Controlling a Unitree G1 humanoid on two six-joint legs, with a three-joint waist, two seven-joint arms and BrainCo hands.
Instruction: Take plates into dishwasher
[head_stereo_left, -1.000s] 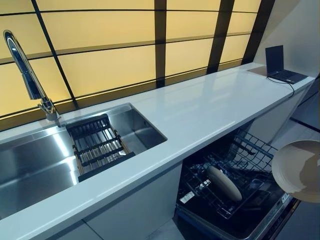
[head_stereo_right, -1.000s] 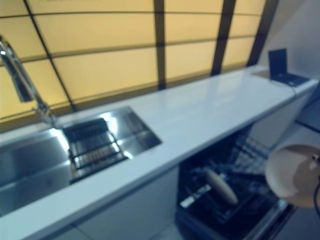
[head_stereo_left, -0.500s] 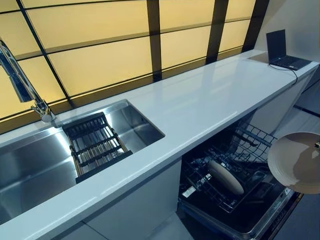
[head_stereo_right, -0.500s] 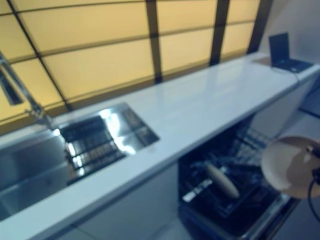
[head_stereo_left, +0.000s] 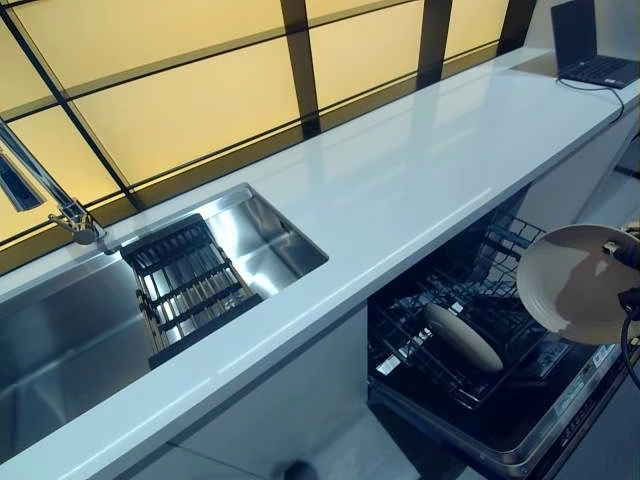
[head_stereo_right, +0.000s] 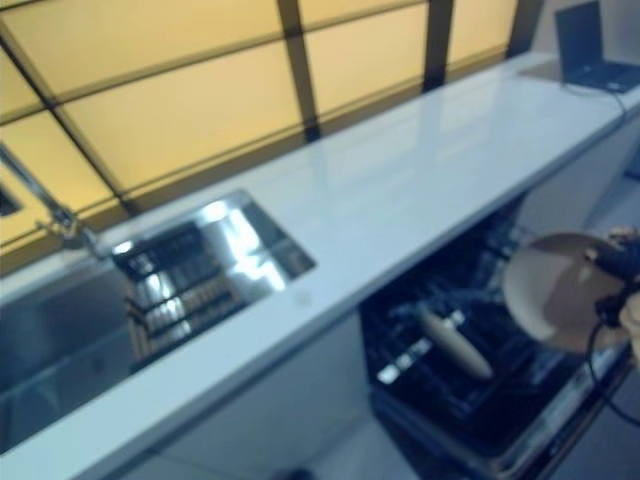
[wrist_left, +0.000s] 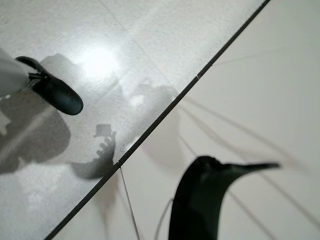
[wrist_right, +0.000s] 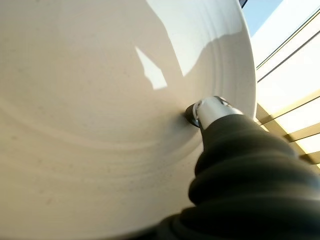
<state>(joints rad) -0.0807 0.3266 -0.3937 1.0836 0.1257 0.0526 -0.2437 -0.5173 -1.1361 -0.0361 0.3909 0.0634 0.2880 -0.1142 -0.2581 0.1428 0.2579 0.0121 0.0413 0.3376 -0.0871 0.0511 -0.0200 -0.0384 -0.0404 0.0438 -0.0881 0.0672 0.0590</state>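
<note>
no legible text, numbers or signs in any view. small white labels on the dishwasher's front rim and lower right edge carry print too small to read. laptop screen at the counter's far end is dark.

White counter w/ steel sink, amber-lit window panels behind, laptop at far end.
</note>
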